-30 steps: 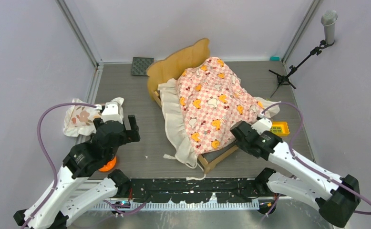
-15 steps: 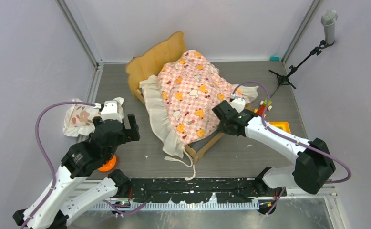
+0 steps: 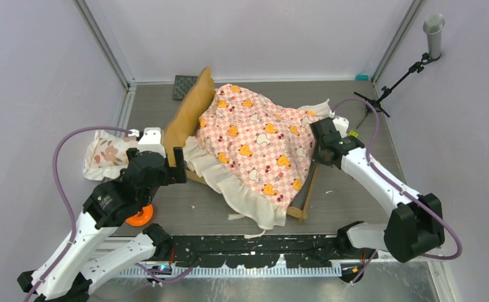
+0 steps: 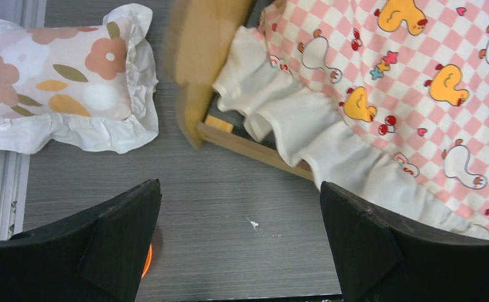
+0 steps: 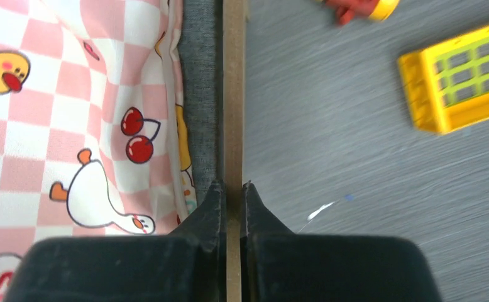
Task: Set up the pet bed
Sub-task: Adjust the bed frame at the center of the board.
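Observation:
The pet bed's tan headboard stands edge-on at the left, close to my left gripper. The pink-checkered ruffled sheet covers the bed and hangs over its near side. My right gripper is shut on the bed's wooden side rail, its fingertips pinching it next to the dark grey mattress panel. My left gripper is open and empty over bare floor, just short of the headboard and the sheet's ruffle.
The floral ruffled pillow lies at the left edge, also in the left wrist view. An orange disc sits under my left arm. A yellow block lies right of the rail. A dark mat and microphone stand are at the back.
My right gripper has swung the bed round, moving from the near right to the back right. The headboard has turned from the back to the left. My left gripper has stayed almost still.

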{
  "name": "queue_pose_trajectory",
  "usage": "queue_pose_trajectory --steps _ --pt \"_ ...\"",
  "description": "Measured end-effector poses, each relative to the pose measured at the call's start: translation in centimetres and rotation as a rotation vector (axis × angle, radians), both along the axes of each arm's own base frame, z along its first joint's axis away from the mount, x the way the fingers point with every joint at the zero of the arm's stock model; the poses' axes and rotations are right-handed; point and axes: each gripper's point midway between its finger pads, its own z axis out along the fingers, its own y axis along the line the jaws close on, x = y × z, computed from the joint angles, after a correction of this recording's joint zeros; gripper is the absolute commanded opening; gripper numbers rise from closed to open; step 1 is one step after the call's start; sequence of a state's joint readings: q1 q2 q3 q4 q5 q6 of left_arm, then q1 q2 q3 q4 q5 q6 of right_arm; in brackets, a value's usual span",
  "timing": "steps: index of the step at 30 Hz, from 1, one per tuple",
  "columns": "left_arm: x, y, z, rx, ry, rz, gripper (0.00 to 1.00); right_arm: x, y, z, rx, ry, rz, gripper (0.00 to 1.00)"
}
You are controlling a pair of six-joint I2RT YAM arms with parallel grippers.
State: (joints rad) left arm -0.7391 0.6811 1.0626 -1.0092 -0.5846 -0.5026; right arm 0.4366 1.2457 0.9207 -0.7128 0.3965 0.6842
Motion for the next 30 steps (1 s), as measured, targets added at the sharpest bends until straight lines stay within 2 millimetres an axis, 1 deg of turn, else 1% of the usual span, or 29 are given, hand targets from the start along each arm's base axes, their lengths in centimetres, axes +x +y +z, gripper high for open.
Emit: queue_pose_trajectory --steps 2,5,6,9,11,16,17,18,19,20,21,23,25,27,28,30 --pt "0.1 -0.2 0.2 0.009 0.001 -0.011 1.0 1.5 -2.0 0.1 -0.042 0.008 -0.013 0.01" --pt "0.3 -0.3 0.7 0.016 -0.002 -0.021 1.0 3.6 -3.3 0.1 -0.094 0.04 0.007 0.01" --pt "0.4 -0.4 1.0 0.022 -0.004 -0.027 1.0 4.4 -3.5 0.1 -0.106 0.049 0.018 0.01" --pt "0.7 -0.7 1.8 0.034 -0.01 -0.04 1.0 7.9 -3.7 0.3 -0.11 0.048 0.066 0.01" --pt "0.8 -0.8 2.2 0.042 -0.012 -0.052 1.0 9.7 -3.7 0.3 -0.102 0.03 0.092 0.01" --pt "1.2 -1.2 3.2 0.069 -0.014 -0.079 1.0 13.1 -4.2 0.5 -0.1 0.013 0.149 0.01" --pt "1.3 -1.3 3.6 0.071 -0.018 -0.082 1.0 13.9 -4.3 0.6 -0.102 0.012 0.158 0.05" --pt "1.4 -1.3 3.9 0.071 -0.024 -0.084 1.0 14.4 -4.3 0.6 -0.105 0.01 0.166 0.13" --pt "1.4 -1.3 4.3 0.073 -0.03 -0.087 1.0 15.0 -4.3 0.7 -0.106 0.012 0.175 0.24" --pt "1.5 -1.3 4.5 0.08 -0.034 -0.091 1.0 15.4 -4.3 0.7 -0.103 0.013 0.181 0.34" --pt "1.6 -1.3 4.7 0.089 -0.037 -0.095 1.0 15.7 -4.1 0.7 -0.095 0.011 0.191 0.41" --pt "1.9 -1.2 4.9 0.119 -0.04 -0.093 1.0 15.8 -3.8 0.9 -0.078 0.004 0.194 0.5" --pt "2.5 -1.0 5.5 0.157 -0.045 -0.082 1.0 15.7 -3.4 1.8 -0.053 -0.023 0.198 0.54" --pt "3.5 -0.9 6.6 0.195 -0.057 -0.068 1.0 15.0 -3.1 3.1 -0.026 -0.056 0.207 0.56" --pt "4.2 -0.9 7.0 0.213 -0.057 -0.059 1.0 14.6 -2.9 3.7 -0.015 -0.07 0.212 0.56" --pt "6.3 -0.8 7.5 0.249 -0.046 -0.026 1.0 13.8 -2.5 5.3 0.011 -0.105 0.228 0.57"
